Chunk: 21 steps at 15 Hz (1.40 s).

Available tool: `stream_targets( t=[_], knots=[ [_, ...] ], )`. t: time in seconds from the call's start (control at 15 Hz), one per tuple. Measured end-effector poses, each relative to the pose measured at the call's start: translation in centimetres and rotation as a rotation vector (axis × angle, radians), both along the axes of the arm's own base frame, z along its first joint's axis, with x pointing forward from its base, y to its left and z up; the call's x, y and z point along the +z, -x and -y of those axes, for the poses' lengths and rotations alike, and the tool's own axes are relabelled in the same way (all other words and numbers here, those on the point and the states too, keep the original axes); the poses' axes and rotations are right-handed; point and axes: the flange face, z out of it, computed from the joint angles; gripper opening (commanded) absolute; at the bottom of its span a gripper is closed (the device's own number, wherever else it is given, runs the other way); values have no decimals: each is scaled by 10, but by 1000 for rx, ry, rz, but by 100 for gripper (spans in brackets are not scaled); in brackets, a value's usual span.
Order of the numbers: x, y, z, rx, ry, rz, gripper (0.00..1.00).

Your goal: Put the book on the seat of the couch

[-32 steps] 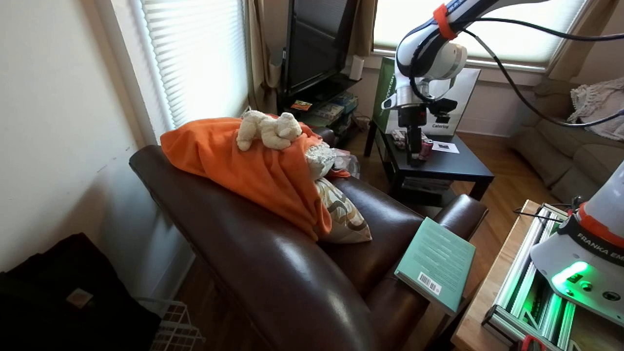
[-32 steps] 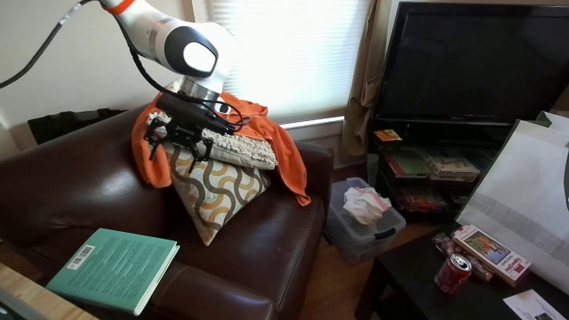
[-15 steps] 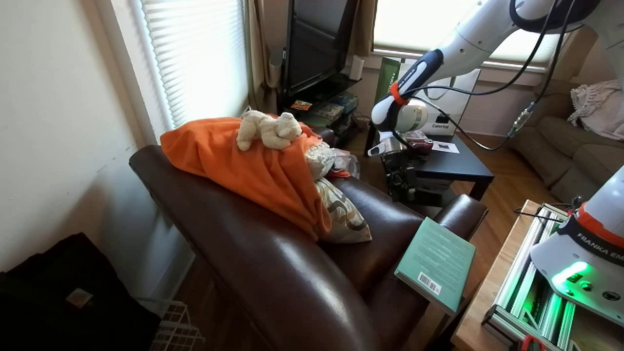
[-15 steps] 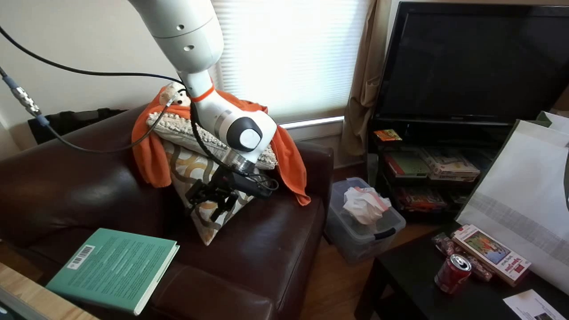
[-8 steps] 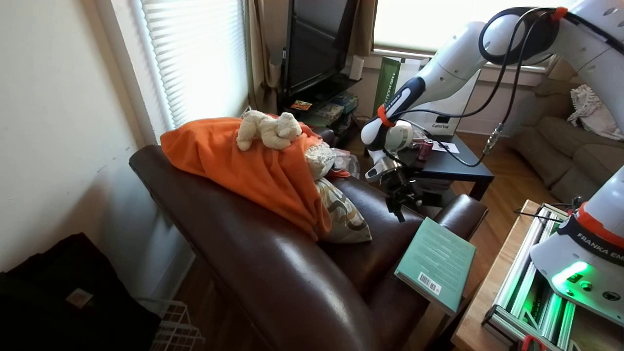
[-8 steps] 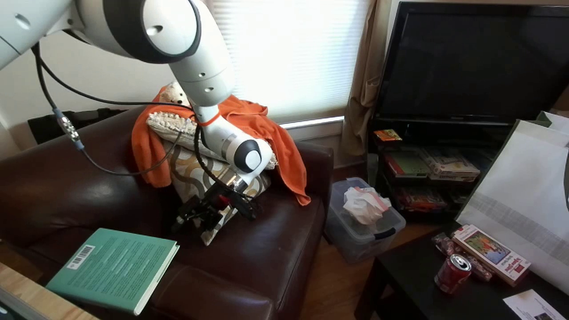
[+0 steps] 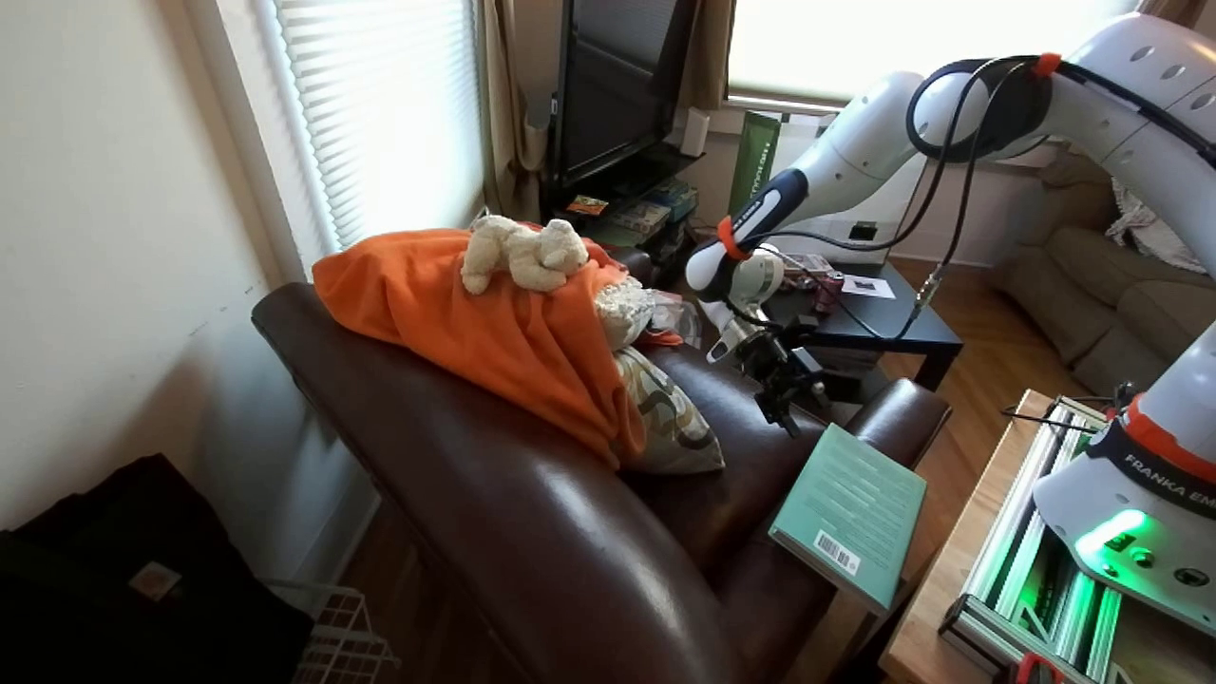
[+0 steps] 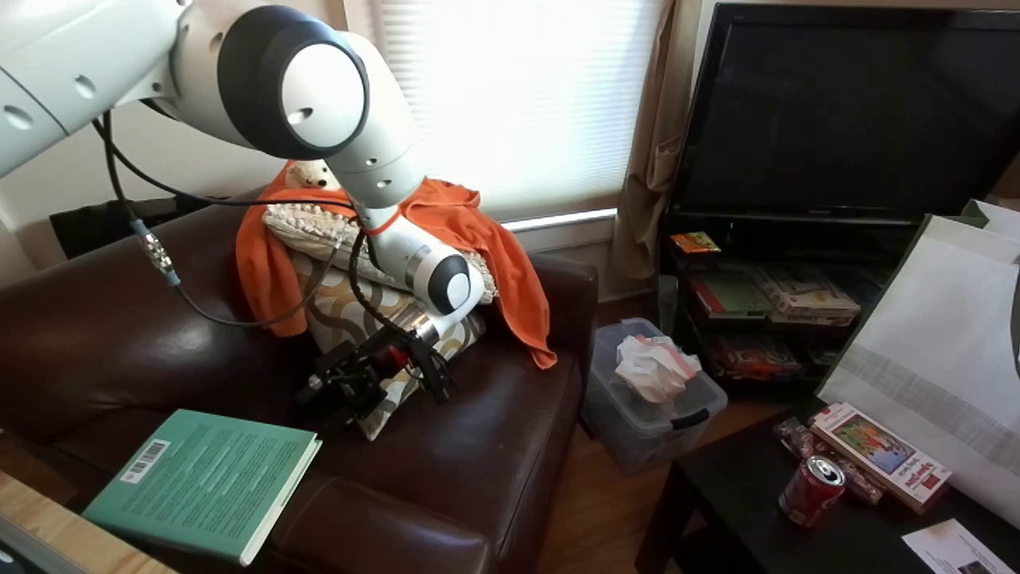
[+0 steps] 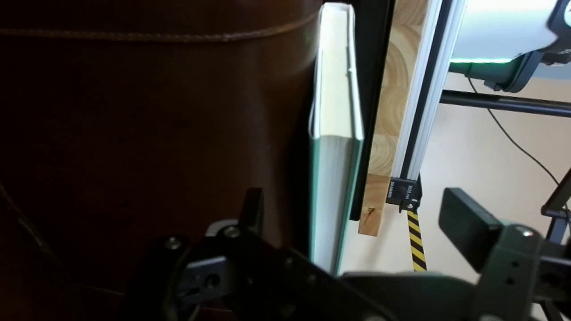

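The teal-green book lies flat across the near arm of the dark brown leather couch, back cover up. It also shows in an exterior view. In the wrist view its page edges face me and stand between my spread fingers. My gripper is low over the couch seat, tilted toward the book's edge and apart from it. In the wrist view my gripper is wide open and empty. Its left finger is on the couch side of the book, its right finger over the far side.
A wooden table with the robot base stands beside the couch arm. A patterned pillow, orange blanket and white stuffed bear are on the couch. A black coffee table with a red can stands beyond.
My gripper has come down from high up to low over the seat and has tilted toward the book's edge. In the last half second it moved slightly closer. The book has not moved.
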Motion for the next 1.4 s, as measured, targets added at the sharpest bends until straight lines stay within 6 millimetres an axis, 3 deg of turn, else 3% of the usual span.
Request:
stream_targets(
  t=[0.6,0.73,0.87,1.07,1.27,1.4],
  knots=[
    [-39,20,-53,124,149,-75,100],
    [-41,23,-63,171,171,-66,74],
    [-43,25,-71,210,188,-41,57],
    [-39,25,-81,260,204,21,37],
    [-18,27,-92,308,206,87,15],
    [-2,31,-98,346,188,122,9]
  ],
)
